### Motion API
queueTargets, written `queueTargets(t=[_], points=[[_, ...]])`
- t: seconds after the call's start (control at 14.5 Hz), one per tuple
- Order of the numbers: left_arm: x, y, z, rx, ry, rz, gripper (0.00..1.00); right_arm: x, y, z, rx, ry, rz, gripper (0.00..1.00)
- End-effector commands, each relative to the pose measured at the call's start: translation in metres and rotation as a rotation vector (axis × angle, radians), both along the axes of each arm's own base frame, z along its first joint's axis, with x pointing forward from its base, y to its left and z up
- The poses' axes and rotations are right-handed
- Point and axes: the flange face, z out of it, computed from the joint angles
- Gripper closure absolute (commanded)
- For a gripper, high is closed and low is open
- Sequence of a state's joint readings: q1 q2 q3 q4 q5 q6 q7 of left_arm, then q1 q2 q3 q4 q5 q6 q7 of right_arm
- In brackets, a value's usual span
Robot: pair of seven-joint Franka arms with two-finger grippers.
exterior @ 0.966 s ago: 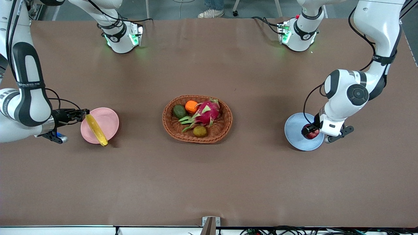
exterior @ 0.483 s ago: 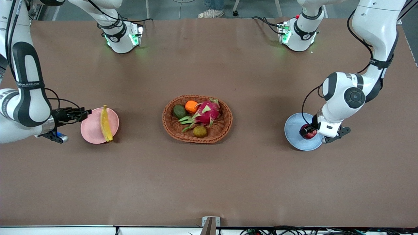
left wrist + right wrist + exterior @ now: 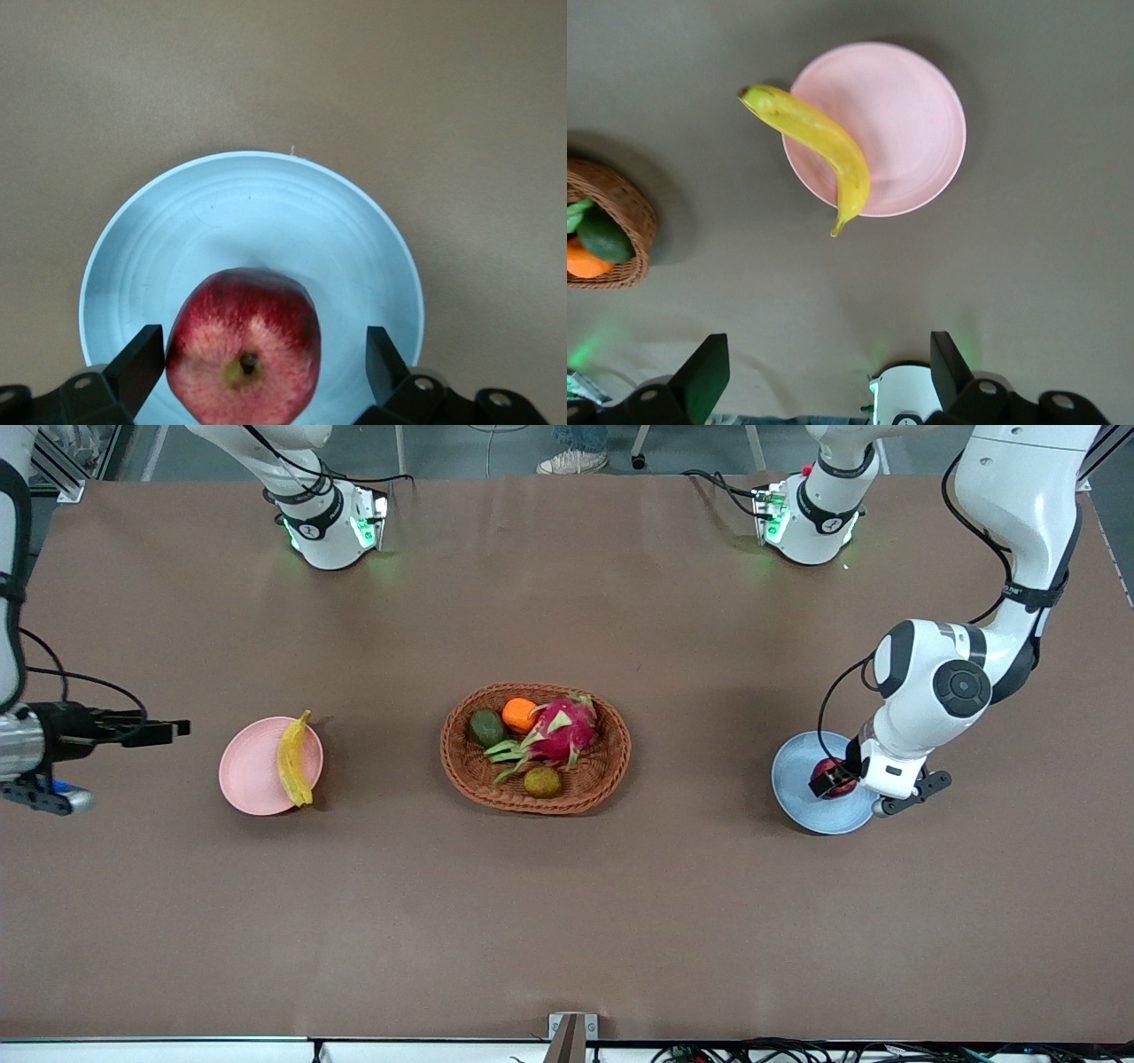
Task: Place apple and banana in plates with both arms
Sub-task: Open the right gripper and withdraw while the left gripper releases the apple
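The dark-red apple (image 3: 826, 772) sits in the light blue plate (image 3: 802, 797). My left gripper (image 3: 828, 779) is low over that plate. In the left wrist view its jaws (image 3: 263, 363) are open around the apple (image 3: 244, 345): one finger is close against it, the other stands apart. The blue plate (image 3: 248, 212) shows under the apple. The yellow banana (image 3: 292, 760) lies on the pale pink plate (image 3: 252, 771), along its basket side, tips over the rim. My right gripper (image 3: 173, 729) is open and empty, over the table toward the right arm's end. The right wrist view shows the banana (image 3: 819, 142) on the pink plate (image 3: 904, 124).
A brown wicker basket (image 3: 535, 748) stands mid-table between the plates. It holds a pink dragon fruit (image 3: 560, 731), an orange fruit (image 3: 519, 714) and two greenish fruits. Its edge shows in the right wrist view (image 3: 616, 230).
My right gripper has let go of the banana and drawn back from the pink plate toward the table's end. The banana has settled on the plate. My left gripper has opened around the apple.
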State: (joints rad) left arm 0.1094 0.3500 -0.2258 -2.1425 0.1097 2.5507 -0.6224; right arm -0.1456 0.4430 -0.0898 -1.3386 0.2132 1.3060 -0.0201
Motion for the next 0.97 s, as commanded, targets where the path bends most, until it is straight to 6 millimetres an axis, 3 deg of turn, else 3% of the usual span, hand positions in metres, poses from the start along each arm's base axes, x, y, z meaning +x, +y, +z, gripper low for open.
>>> queueTargets(t=[0.0,0.07,0.21,0.48,0.62,0.69,0.83,0.9], points=[[0.002,-0.003,0.033,0.032,-0.001,-0.024,0.0,0.007,0.017,0.047,-0.04,-0.079,0.04,0.0],[0.008,-0.004,0.049,0.039,0.003,-0.023,0.0,0.012,0.02,0.074,-0.052,-0.144,0.052,0.0],[0.022,-0.011,0.081,0.051,0.029,-0.038,0.0,0.016,0.016,0.109,-0.087,-0.224,0.063,0.0],[0.047,-0.008,0.147,0.073,0.065,-0.136,0.0,0.022,0.03,0.133,-0.15,-0.321,0.088,0.0],[0.057,-0.001,0.189,0.08,0.076,-0.121,0.0,0.022,0.049,0.144,-0.204,-0.345,0.122,0.0],[0.06,0.001,0.214,0.084,0.083,-0.131,0.0,0.016,0.054,0.16,-0.211,-0.376,0.125,0.0],[0.058,0.003,0.254,0.091,0.109,-0.202,0.0,0.012,0.062,0.171,-0.211,-0.399,0.135,0.0],[0.047,0.003,0.277,0.095,0.125,-0.247,0.0,0.009,0.065,0.176,-0.211,-0.413,0.139,0.0]])
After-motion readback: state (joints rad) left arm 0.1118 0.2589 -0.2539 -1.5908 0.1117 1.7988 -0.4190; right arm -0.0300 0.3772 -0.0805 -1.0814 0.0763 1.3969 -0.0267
